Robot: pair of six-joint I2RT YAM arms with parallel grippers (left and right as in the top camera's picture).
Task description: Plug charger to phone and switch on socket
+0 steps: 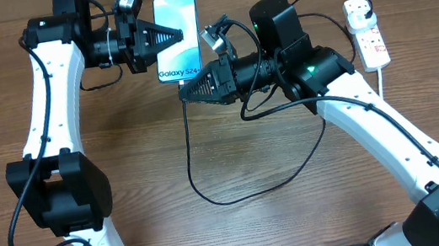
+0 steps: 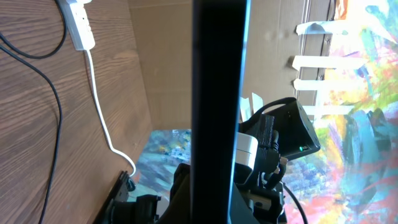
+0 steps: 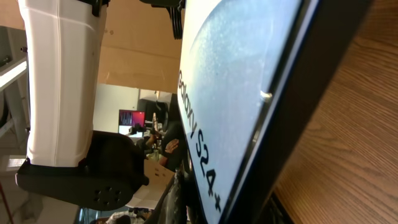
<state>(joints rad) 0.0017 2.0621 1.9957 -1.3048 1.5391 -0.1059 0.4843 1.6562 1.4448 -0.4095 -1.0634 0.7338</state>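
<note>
Left hand clamps the phone edge; right hand pinches the charger just below

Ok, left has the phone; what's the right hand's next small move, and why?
Probably ease the right hand toward the bottom edge of the phone: it grips the charger just short of there, and the left hand holds the phone.

Our left arm and right arm have white links, black joint housings and thin black cables; a green light glows on the right one.
</note>
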